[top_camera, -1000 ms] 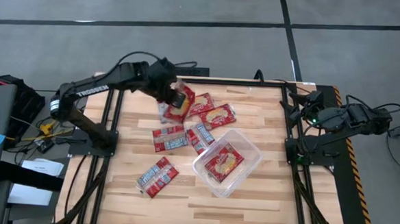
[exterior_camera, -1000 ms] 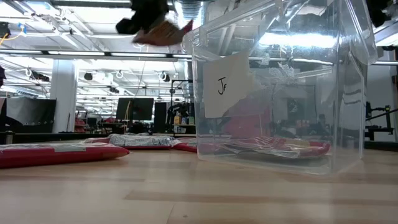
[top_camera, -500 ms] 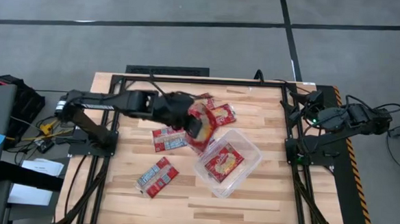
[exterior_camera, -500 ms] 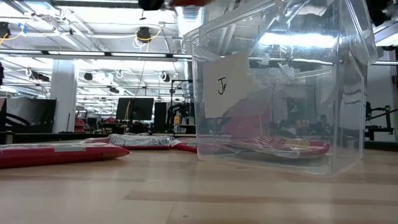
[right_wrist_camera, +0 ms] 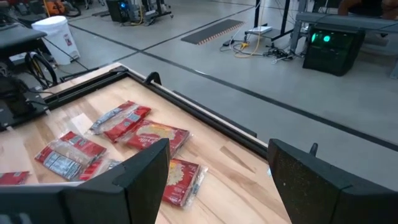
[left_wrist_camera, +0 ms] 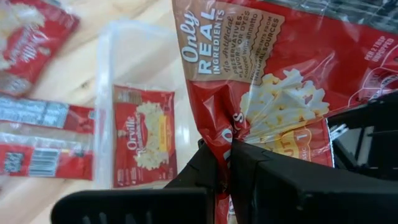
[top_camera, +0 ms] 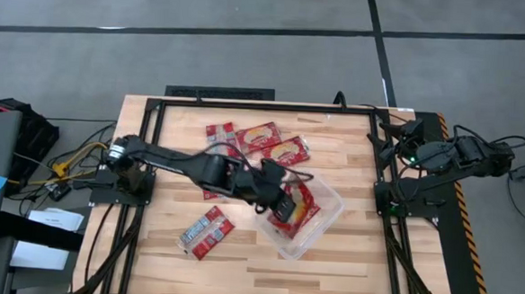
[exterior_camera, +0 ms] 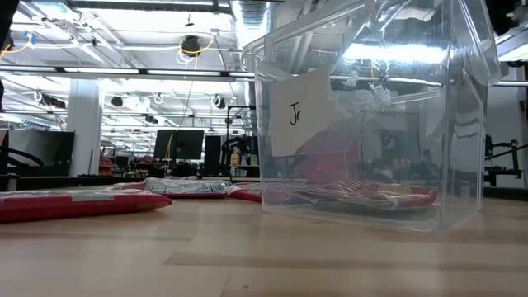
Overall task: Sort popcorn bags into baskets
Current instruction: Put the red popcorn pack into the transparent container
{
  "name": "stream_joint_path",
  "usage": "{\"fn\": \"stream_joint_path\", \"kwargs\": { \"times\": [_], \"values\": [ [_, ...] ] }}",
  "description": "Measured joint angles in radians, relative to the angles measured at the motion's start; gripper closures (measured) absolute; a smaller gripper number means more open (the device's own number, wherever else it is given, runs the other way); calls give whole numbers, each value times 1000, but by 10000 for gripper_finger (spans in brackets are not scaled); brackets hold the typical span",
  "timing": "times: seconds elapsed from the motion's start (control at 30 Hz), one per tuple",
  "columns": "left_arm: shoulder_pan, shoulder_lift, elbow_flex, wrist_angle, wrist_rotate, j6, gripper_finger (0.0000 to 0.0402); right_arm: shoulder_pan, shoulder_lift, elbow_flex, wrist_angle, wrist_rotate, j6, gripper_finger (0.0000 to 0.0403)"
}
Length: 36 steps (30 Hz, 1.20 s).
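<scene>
The clear tub [top_camera: 324, 215] stands right of the table's middle, and one red popcorn bag [left_wrist_camera: 143, 134] lies flat on its bottom. My left gripper [top_camera: 285, 202] hangs over the tub's left part, shut on another red popcorn bag [left_wrist_camera: 280, 81]. Several more bags lie flat on the wood: three at the far side [top_camera: 259, 136], one near the front [top_camera: 207, 231], and one partly under my left arm [top_camera: 214, 176]. My right gripper [right_wrist_camera: 217, 180] stays open at the table's right edge, with nothing between its fingers. My left gripper pinches the bag between its two fingers at a crumpled fold [left_wrist_camera: 239, 134] on the printed face. The fingers come slanting down from the table's left. The bag is lifted clear over the tub and spreads out beyond the fingertips, creased where they grip it.
A white paper label [exterior_camera: 301, 111] is stuck on the tub's near wall. A black frame [top_camera: 247, 99] runs round the table's edges. Bare wood lies along the near side [top_camera: 265, 273] and between the tub and the right arm's stand [top_camera: 394, 203].
My left gripper has swung from the far left of the table toward the right and near side, over the loose bags to above the tub. It stays shut on the bag, which it carries clear of the table. It has passed out of the low view's top.
</scene>
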Motion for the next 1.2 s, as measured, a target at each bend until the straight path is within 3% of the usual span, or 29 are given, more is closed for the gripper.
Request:
{"fn": "stream_joint_path", "kwargs": {
  "times": [0.3, 0.67, 0.87, 1.2],
  "values": [
    [20, 132, 16, -30, 20, 88, 401, 0, 0, 0, -48, -1, 15, 107],
    [103, 217, 14, 59, 166, 164, 401, 0, -1, -1, -131, -4, 86, 107],
    [107, 244, 13, 17, 179, 167, 400, 0, -3, 0, -129, -2, 87, 107],
    [106, 249, 14, 36, 178, 184, 315, 0, -2, 0, -125, -18, 90, 107]
  ]
}}
